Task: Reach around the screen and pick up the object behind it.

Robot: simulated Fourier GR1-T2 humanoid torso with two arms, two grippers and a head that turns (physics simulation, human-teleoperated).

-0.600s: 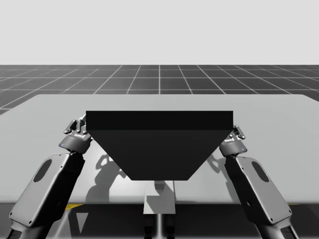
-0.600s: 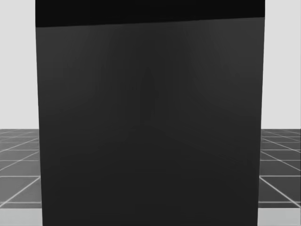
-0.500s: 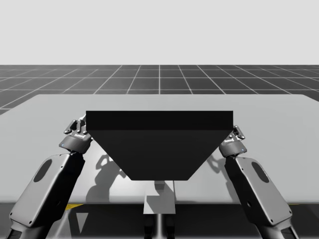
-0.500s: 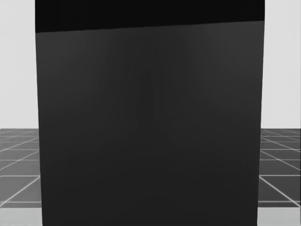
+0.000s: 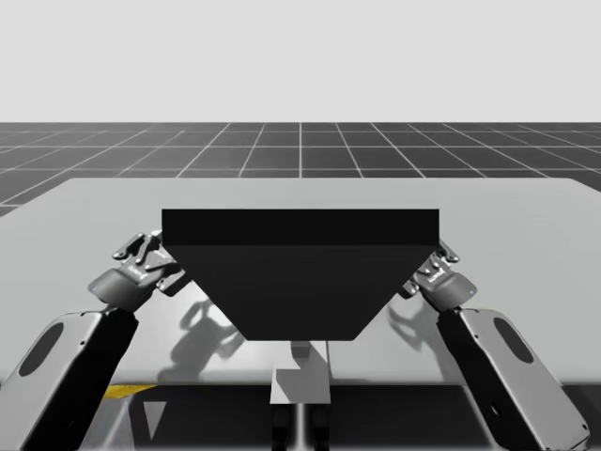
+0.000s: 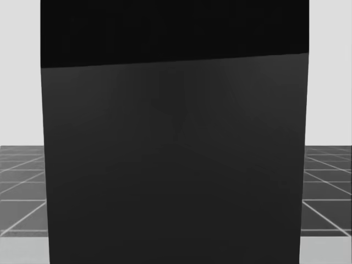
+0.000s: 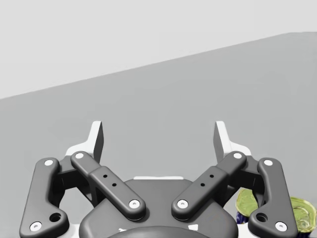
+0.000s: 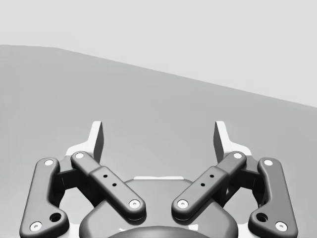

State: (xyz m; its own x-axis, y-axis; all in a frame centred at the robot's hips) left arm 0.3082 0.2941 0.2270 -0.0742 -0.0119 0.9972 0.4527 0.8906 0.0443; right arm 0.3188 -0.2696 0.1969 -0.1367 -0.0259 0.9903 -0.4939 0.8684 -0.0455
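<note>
Compared with half a second ago, both arms are sitting lower and wider in the high view. My left gripper [image 5: 141, 256] is now lying further out from the left slanted edge of the screen [image 5: 300, 272]. My right gripper [image 5: 437, 263] is hanging a little lower beside the right edge. My head has turned a bit, because in the head view the darker band at the top of the screen is reaching further down and the floor line is sitting higher.

Both grippers are released. In each wrist view the two fingers are standing wide apart with nothing between them, only bare table [image 7: 198, 99] ahead.

The task's thing, a small green object [image 7: 246, 203] with a dark blue part under it, is showing in the left wrist view. It is lying just beside the base of the left gripper, partly hidden behind a finger link. I cannot tell its full shape.

The screen is standing upright in the middle of the table, between my two arms, and is blocking the head view's centre.

The screen is a flat, matte, nearly black panel with straight edges. The table is plain smooth grey. The floor [image 5: 300, 150] behind is dark with a light grid. The gripper links are dark grey with pale round rivets, and the fingertips are pale with dark grey inner sides.
</note>
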